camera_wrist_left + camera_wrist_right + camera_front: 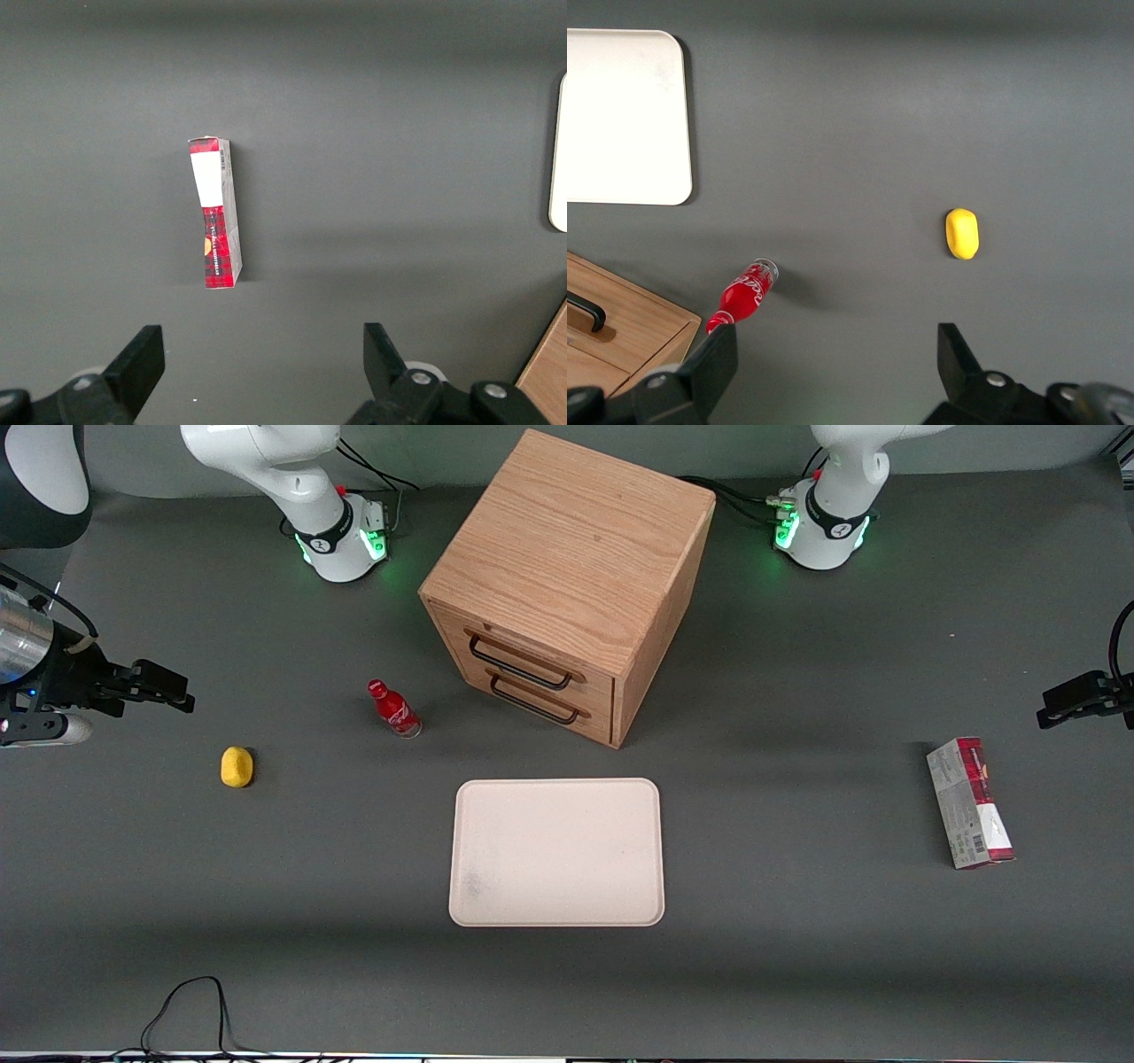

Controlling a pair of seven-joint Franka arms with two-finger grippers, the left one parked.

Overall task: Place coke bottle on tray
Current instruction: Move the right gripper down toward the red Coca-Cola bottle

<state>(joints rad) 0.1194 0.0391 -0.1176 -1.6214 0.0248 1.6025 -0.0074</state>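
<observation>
here: coke bottle (393,709) upright at centre-left of the front frame, beside the wooden cabinet (567,584), apart from the tray (557,852) lower centre. gripper (168,689) at left edge, jaws spread, holding nothing.

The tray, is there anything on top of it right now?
Nothing sits on the tray. The coke bottle stands on the table beside the cabinet; the open gripper hovers apart.

The grey table (797,974) carries a wooden cabinet (567,584), a coke bottle (392,708) standing upright, a yellow lemon (236,767), a cream tray (556,853) and a carton box (969,802). The end effector (173,691) hangs above the working arm's end, fingers apart.
</observation>
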